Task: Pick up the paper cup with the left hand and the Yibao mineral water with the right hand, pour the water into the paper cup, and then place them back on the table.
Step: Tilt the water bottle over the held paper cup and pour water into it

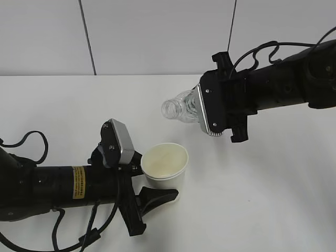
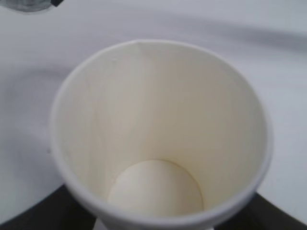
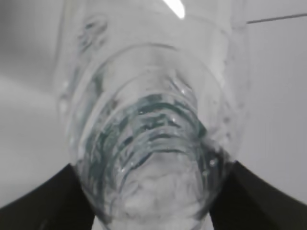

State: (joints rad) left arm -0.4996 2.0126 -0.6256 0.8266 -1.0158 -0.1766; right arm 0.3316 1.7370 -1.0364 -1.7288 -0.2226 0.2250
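The cream-white paper cup (image 1: 165, 165) stands upright with my left gripper (image 1: 160, 184) shut on its lower wall. In the left wrist view the cup (image 2: 158, 124) fills the frame, its bottom pale, and I cannot tell if water lies in it; black fingers (image 2: 41, 215) flank it. My right gripper (image 1: 197, 111) is shut on the Yibao mineral water bottle (image 1: 182, 108), which lies nearly horizontal above and right of the cup, open mouth pointing left. No stream of water shows. The right wrist view looks along the ribbed bottle (image 3: 153, 134) between dark fingers (image 3: 41, 203).
The white table (image 1: 262, 199) stretches bare to the right and in front of the cup. A grey panelled wall (image 1: 157, 37) stands behind. Black cables (image 1: 31, 139) loop beside the left arm.
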